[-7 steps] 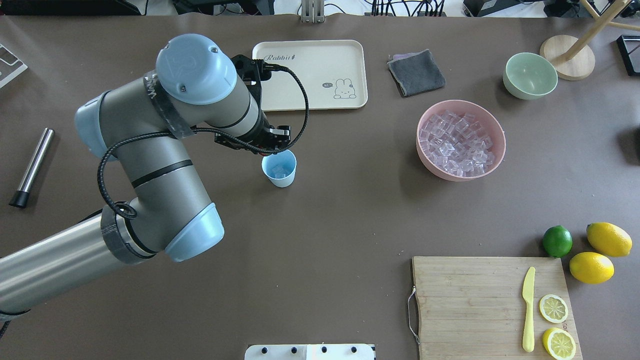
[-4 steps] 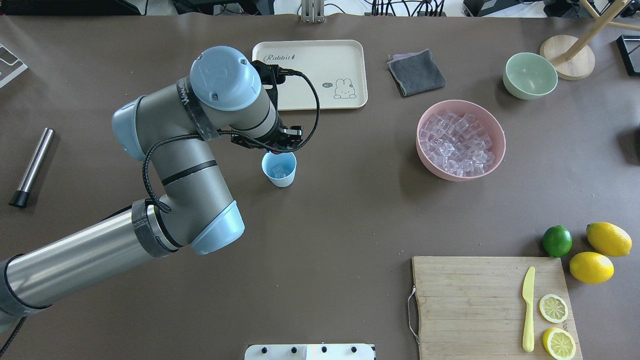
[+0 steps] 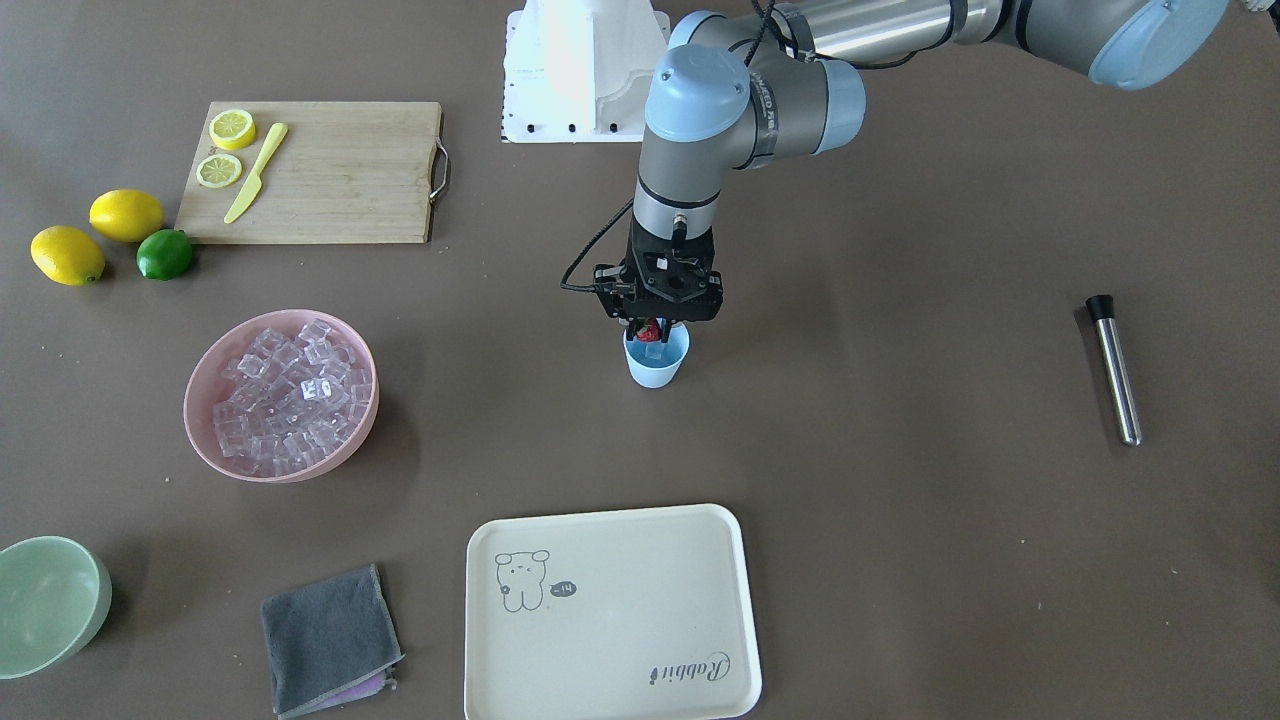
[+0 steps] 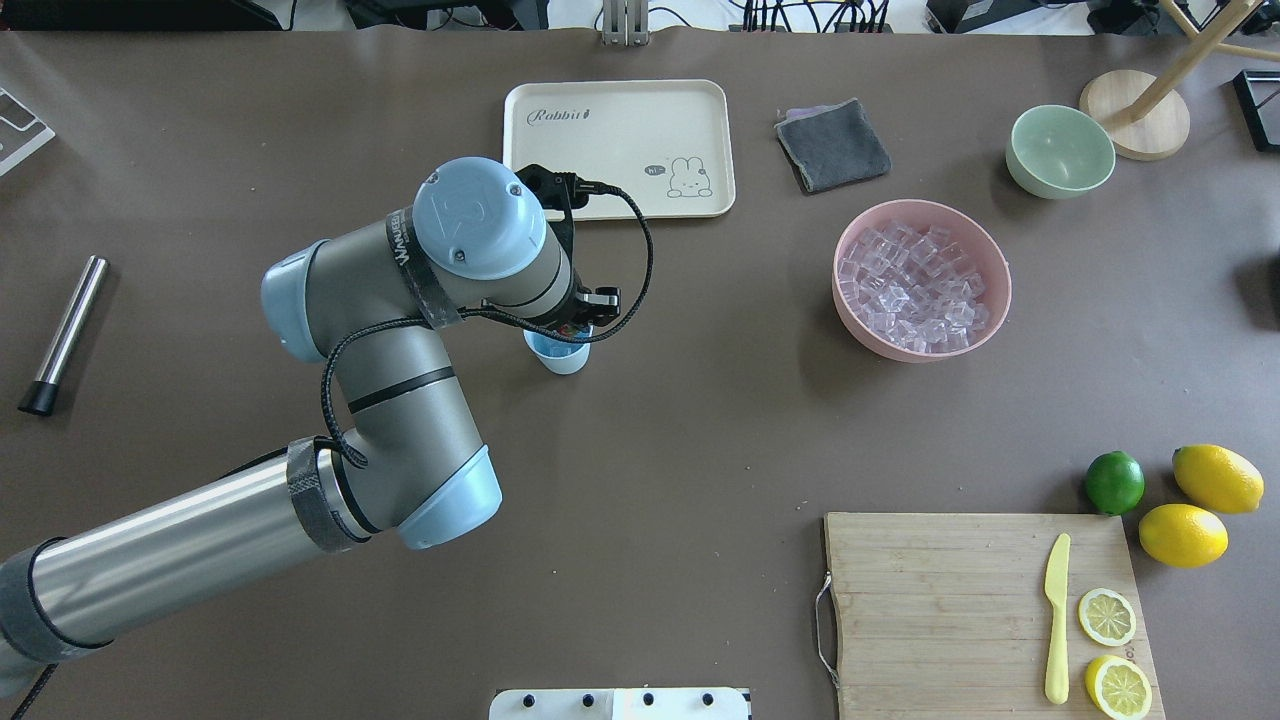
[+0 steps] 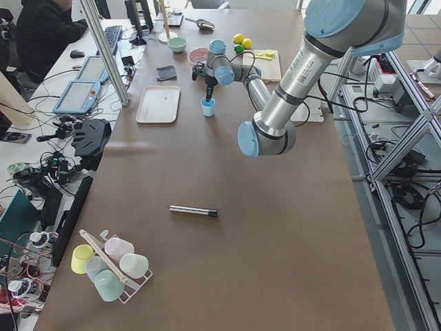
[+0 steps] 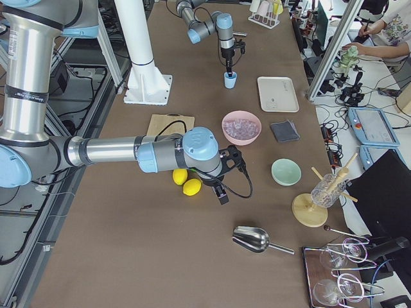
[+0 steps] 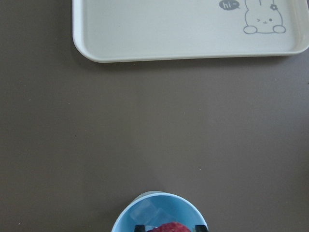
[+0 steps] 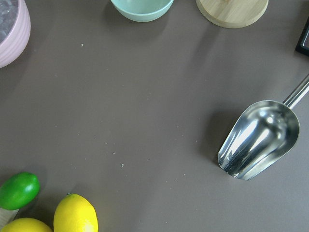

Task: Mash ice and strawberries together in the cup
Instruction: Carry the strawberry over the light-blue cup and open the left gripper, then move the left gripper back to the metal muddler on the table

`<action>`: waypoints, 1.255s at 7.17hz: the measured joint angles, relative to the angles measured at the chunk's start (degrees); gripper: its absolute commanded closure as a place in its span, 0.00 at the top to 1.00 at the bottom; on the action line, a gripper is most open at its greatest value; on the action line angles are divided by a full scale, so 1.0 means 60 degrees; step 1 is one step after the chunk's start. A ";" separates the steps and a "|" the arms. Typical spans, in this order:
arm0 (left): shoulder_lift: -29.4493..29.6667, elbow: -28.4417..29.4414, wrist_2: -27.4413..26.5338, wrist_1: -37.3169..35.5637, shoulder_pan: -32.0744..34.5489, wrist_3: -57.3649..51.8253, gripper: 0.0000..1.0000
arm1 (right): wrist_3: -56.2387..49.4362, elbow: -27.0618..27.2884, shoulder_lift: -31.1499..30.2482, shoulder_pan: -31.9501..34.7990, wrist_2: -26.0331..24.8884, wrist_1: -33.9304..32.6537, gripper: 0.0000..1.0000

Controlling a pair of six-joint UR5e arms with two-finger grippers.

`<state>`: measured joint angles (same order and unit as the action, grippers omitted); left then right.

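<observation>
Left gripper (image 3: pixel 651 326): pointed straight down at the centre of the front-facing view, fingers closed on a small red strawberry (image 3: pixel 650 331). The fruit is held just above the mouth of the light blue plastic tumbler (image 3: pixel 657 364), which stands upright directly beneath. In the left wrist view the red fruit is seen at the bottom edge over the cup's opening, with a clear glassy ice cube (image 7: pixel 147 211) lying inside.

Judgement: the drop line runs vertically into the cup, with no sideways offset noted, so only a release is called for.

A round pink bowl (image 3: pixel 195 425) of ice sits well apart at mid left. A steel rod with a black tip (image 3: pixel 1117 380) lies well apart at right.

Right gripper (image 6: pixel 221 191): beside the yellow lemons (image 6: pixel 191 187), far from the cup. Whether it is open or closed cannot be told.
</observation>
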<state>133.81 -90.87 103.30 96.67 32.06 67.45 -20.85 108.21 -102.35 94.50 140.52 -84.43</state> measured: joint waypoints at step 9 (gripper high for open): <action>-0.3152 -0.1436 0.1996 -0.1290 0.4173 -0.4756 0.97 | -0.0335 0.0053 -0.0119 0.0158 0.0085 -0.0006 0.98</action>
<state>114.90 -99.48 115.27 88.93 57.10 38.91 -22.86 108.53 -103.07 95.45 141.03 -84.47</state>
